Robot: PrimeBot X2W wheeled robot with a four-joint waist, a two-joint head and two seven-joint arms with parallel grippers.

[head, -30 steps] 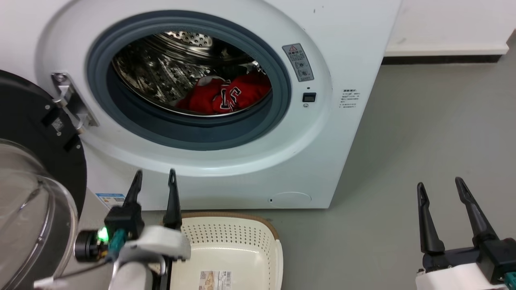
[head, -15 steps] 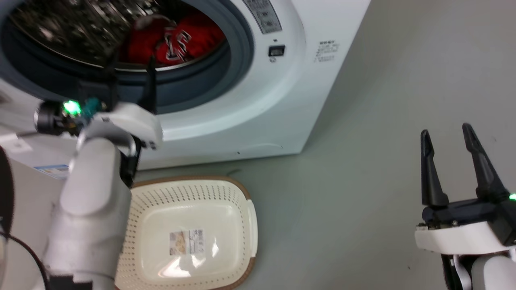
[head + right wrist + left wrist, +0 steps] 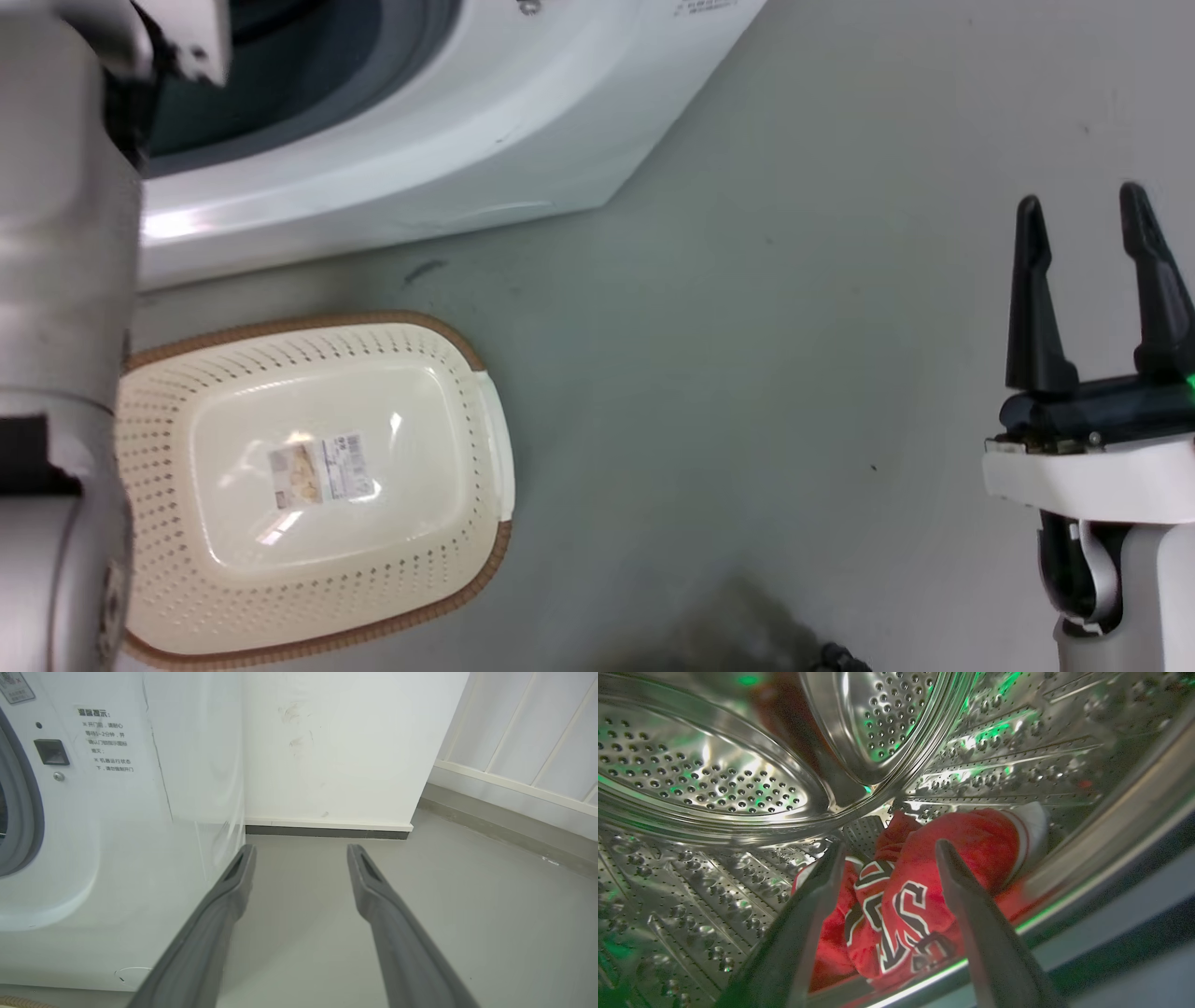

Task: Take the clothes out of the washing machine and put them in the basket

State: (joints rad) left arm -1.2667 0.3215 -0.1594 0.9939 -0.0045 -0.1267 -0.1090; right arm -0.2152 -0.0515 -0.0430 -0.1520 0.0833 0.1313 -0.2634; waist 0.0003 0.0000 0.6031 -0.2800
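On the large white front-loading washing machine [image 3: 117, 858], upper left of the right wrist view, black Chinese print [image 3: 105, 742] is headed 温馨提示. The soft red sports garment [image 3: 920, 868], centre of the left wrist view, bears black-and-white numerals [image 3: 901, 914], too creased to read surely. The cream perforated plastic basket [image 3: 467, 420], lower left of the head view, carries an illegible barcode sticker [image 3: 322, 471].

L gripper [image 3: 887, 858] spread; red clothes [image 3: 920, 891] ahead in drum [image 3: 705, 774]

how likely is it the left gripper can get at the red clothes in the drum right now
Probably yes: the left gripper is open inside the drum, its fingers aimed at the clothes, with nothing between them.
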